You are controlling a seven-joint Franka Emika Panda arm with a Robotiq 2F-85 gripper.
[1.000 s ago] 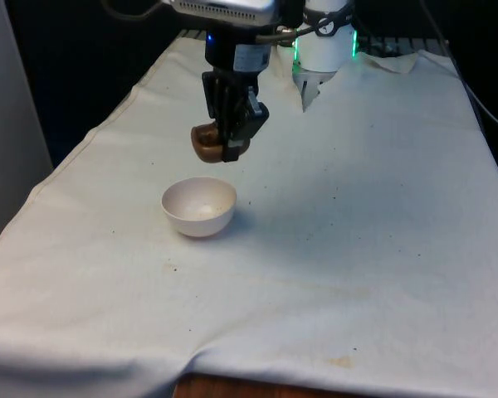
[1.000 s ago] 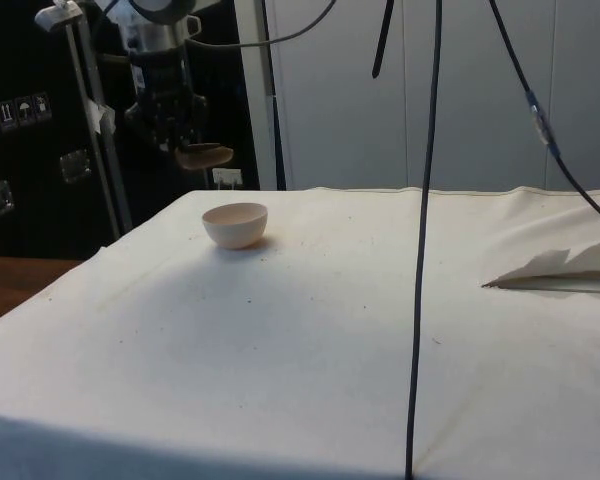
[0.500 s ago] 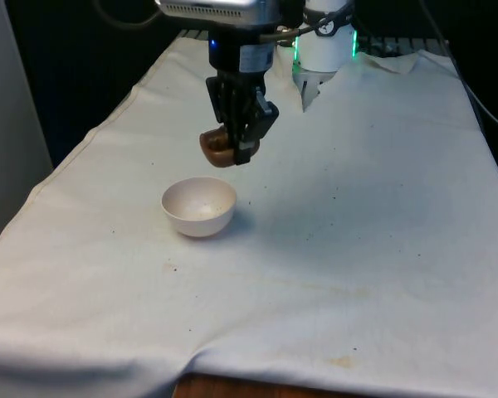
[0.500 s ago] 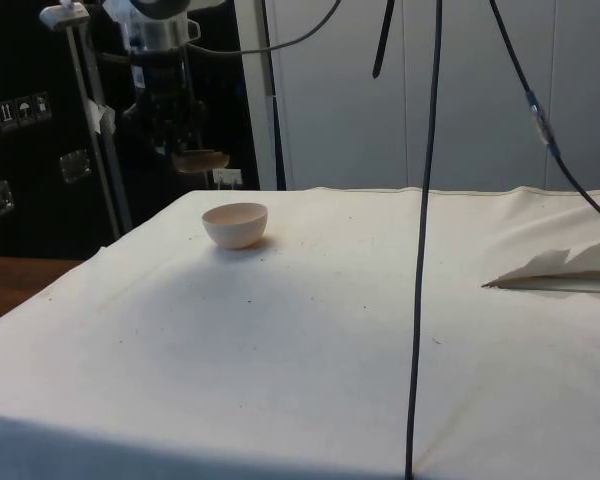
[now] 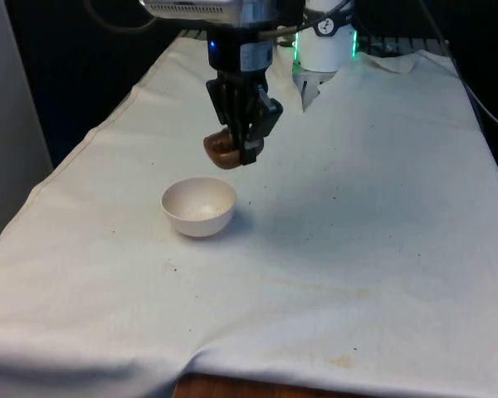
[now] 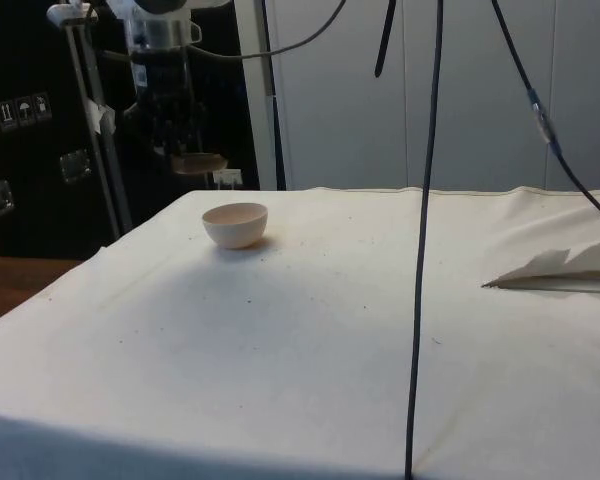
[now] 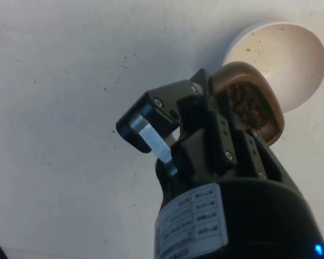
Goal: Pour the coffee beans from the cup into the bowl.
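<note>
Gripper: the black two-finger gripper [image 5: 242, 148] hangs in the air above the white cloth [image 5: 357, 215], closed on the rim of a small brown cup [image 5: 221, 150]; it also shows in the side view [image 6: 185, 150] and the wrist view [image 7: 205, 129].
Cup: held off the table, roughly upright in the side view [image 6: 199, 162]; the wrist view shows it [image 7: 248, 102] with dark coffee beans [image 7: 247, 106] inside.
Bowl: a white bowl [image 5: 199, 206] stands on the cloth, just farther from the front camera than the cup and a little to the front view's left; in the side view [image 6: 235, 224] the cup hangs above and to the left of it.
Bowl contents: the wrist view shows a few dark specks on the bowl's inner wall [image 7: 291, 59].
Cloth: scattered small dark specks around the bowl.
</note>
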